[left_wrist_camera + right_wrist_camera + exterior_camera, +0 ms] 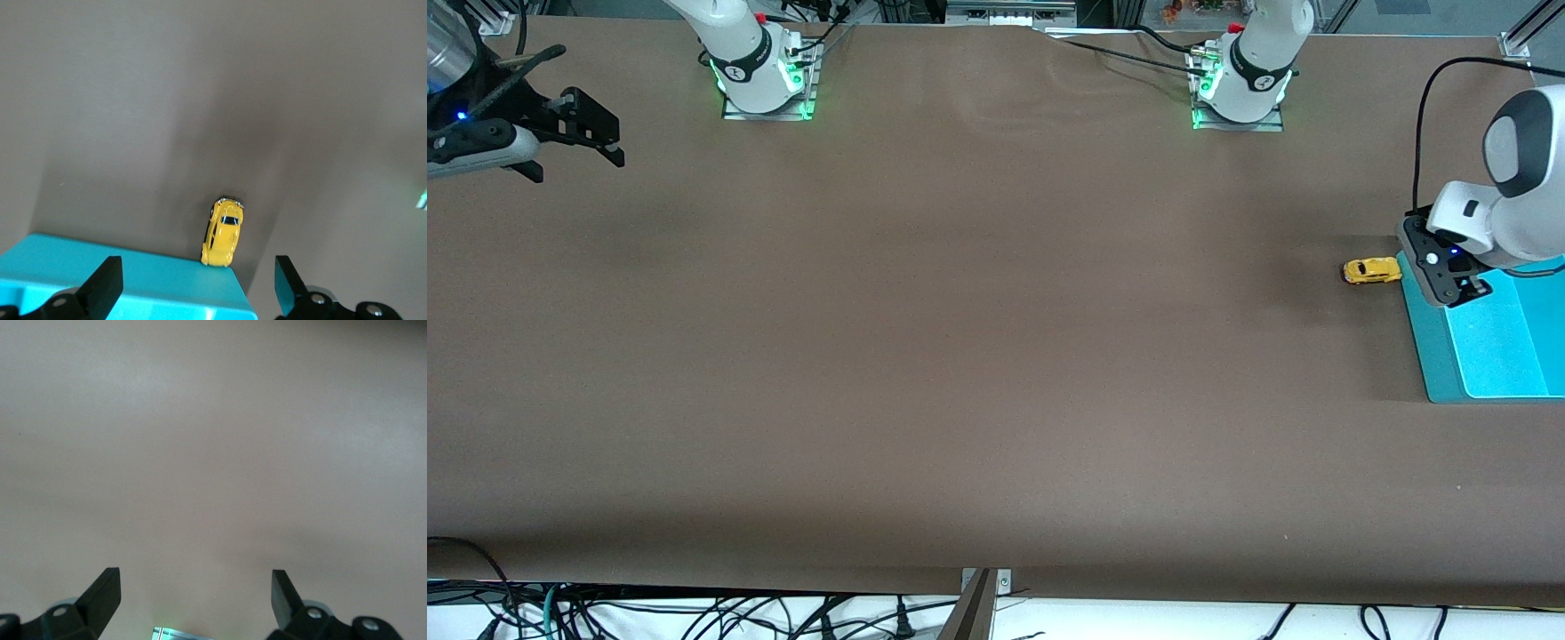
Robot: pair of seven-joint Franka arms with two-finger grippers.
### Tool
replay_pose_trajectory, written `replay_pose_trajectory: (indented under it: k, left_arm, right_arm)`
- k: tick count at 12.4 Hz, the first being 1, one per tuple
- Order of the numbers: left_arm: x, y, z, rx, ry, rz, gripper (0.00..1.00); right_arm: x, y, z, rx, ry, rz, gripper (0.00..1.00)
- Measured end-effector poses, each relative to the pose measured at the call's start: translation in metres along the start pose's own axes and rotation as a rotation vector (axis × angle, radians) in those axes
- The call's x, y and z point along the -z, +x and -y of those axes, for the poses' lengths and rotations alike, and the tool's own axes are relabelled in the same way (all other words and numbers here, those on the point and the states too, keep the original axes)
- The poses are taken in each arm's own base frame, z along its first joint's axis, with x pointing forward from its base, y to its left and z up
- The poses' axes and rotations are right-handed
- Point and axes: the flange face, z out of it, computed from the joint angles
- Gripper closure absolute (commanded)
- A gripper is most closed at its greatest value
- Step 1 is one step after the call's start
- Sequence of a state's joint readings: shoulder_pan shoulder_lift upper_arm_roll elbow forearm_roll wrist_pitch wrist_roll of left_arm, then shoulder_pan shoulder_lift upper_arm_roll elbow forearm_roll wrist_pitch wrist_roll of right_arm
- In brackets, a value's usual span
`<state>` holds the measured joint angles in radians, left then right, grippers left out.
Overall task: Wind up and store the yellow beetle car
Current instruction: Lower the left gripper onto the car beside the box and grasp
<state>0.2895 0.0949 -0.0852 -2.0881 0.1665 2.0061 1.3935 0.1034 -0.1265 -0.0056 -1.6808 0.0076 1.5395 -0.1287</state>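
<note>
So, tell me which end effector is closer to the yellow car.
The left end effector, over the teal box beside the yellow beetle car.

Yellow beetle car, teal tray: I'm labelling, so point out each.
yellow beetle car [1371, 270], front view, on its roof.
teal tray [1440, 364], front view, on its rim nearest the car.

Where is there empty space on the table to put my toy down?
Almost everywhere: the brown table is bare between the open right gripper and the yellow beetle car. It only gets crowded at the left arm's end, where the car sits beside the blue box with the open left gripper over it.
</note>
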Motion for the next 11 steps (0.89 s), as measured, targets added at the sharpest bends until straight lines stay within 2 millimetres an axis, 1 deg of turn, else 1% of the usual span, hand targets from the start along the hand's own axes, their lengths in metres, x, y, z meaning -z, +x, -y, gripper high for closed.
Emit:
replay_pose_trajectory:
  k: [1, 3, 5, 6, 8, 11]
  left_arm:
    - [-0.021, -0.007, -0.002, -0.043, 0.022, -0.010, 0.00]
    - [-0.062, -0.032, -0.010, -0.121, 0.071, -0.027, 0.00]
    - [-0.100, -0.056, -0.024, -0.148, 0.099, -0.045, 0.00]
    - [-0.116, -0.065, -0.031, -0.152, 0.101, -0.052, 0.00]
    - [-0.140, -0.072, -0.035, -0.150, 0.094, -0.065, 0.00]
    - [-0.162, -0.076, -0.033, -0.144, 0.083, -0.079, 0.00]
  right_arm:
    - [-0.002, 0.001, 0.000, -0.001, 0.000, 0.004, 0.00]
    - [-0.004, 0.002, -0.001, -0.004, 0.000, 0.009, 0.00]
    - [-0.005, 0.002, -0.002, -0.005, 0.000, 0.010, 0.00]
    - [-0.006, 0.003, -0.002, -0.006, -0.001, 0.011, 0.00]
    - [-0.007, 0.003, -0.003, -0.008, -0.007, 0.014, 0.00]
    - [-0.008, 0.004, -0.005, -0.010, -0.027, 0.016, 0.00]
